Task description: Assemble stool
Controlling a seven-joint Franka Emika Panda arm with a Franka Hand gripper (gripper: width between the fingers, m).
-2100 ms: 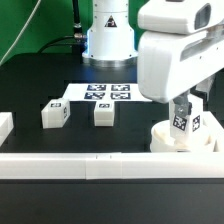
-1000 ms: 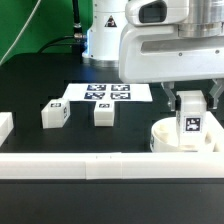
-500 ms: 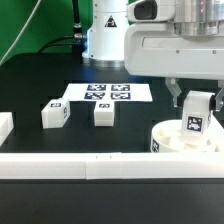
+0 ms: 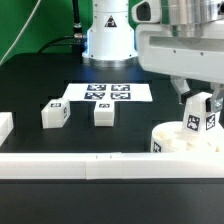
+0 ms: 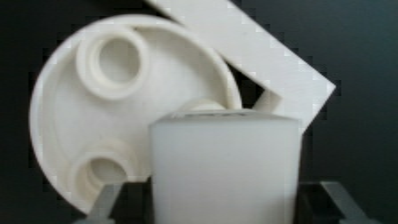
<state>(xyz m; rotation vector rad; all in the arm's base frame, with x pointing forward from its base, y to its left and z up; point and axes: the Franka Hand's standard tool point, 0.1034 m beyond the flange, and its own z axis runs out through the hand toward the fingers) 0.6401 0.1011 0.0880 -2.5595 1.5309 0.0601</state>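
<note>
The stool's round white seat (image 4: 172,141) lies at the exterior view's right, against the front rail. Its round sockets show in the wrist view on the seat (image 5: 80,120). My gripper (image 4: 199,110) is shut on a white tagged leg (image 4: 204,121), held upright over the seat's top. In the wrist view the leg (image 5: 222,155) fills the space between my dark fingers (image 5: 118,196). I cannot tell whether its lower end sits in a socket. Two more legs (image 4: 54,114) (image 4: 102,113) lie loose on the black table at the left.
A long white rail (image 4: 100,166) runs along the table's front edge, and a short rail piece (image 4: 5,124) lies at the far left. The marker board (image 4: 108,92) lies behind the loose legs, in front of the arm's base (image 4: 108,40).
The hand has turned and shifted toward the exterior view's right, carrying the leg with it. The leg's tagged faces now point a different way. The loose legs have not moved.
</note>
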